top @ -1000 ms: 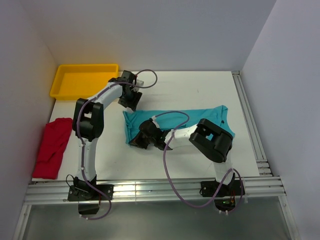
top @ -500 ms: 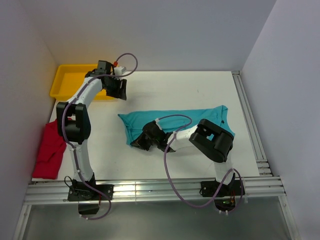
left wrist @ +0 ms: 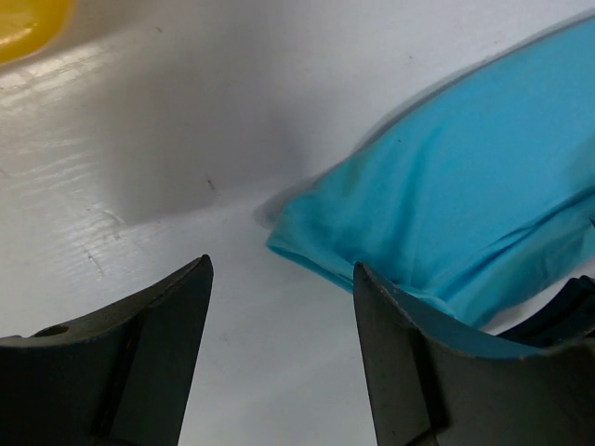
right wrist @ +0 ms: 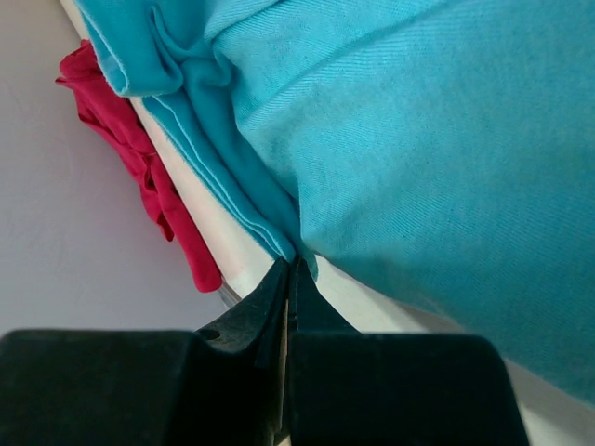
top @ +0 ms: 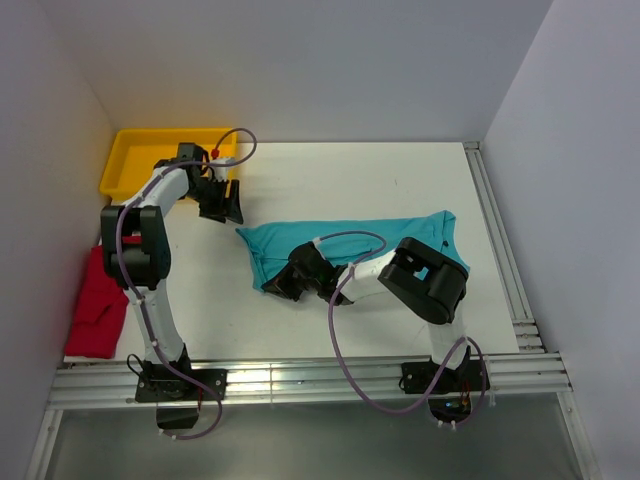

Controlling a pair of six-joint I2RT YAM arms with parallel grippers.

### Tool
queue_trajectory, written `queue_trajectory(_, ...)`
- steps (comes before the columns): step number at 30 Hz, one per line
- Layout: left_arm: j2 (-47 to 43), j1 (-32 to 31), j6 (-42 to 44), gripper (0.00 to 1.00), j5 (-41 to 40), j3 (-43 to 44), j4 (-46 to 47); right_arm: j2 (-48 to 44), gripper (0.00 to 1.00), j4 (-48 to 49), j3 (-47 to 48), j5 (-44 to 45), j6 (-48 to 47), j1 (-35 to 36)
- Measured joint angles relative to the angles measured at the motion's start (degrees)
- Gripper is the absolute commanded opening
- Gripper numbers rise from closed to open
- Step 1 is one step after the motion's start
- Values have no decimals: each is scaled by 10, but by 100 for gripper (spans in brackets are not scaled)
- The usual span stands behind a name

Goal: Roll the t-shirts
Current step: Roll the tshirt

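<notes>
The teal t-shirt (top: 400,240) lies folded into a long band across the middle of the table. Its left end shows in the left wrist view as the teal t-shirt (left wrist: 465,204). My right gripper (top: 280,287) sits low at the band's near-left corner, shut on the hem. In its own view the right gripper (right wrist: 290,265) pinches the layered teal edge (right wrist: 232,200). My left gripper (top: 222,207) hovers open beyond the shirt's far-left corner, near the tray. That corner shows between the left gripper (left wrist: 281,271) fingers. The red t-shirt (top: 100,305) lies crumpled at the table's left edge.
A yellow tray (top: 165,133) stands at the back left corner, just behind my left gripper. Metal rails (top: 300,380) run along the near edge and the right side. White walls close in the left, back and right.
My left arm swung left, away from the teal shirt's far-left corner toward the tray. That corner now lies spread out on the table. The right arm stayed put.
</notes>
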Motion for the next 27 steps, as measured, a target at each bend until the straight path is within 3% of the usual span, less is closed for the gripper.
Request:
queue_trajectory(17,28,-2,-16,69,31,-12,21,0,0,4,-1,-3,0,-2)
queue_trajectory(27,43,-18,-34,58,26,-14,38,0,0,3,-1,-2,0,-2)
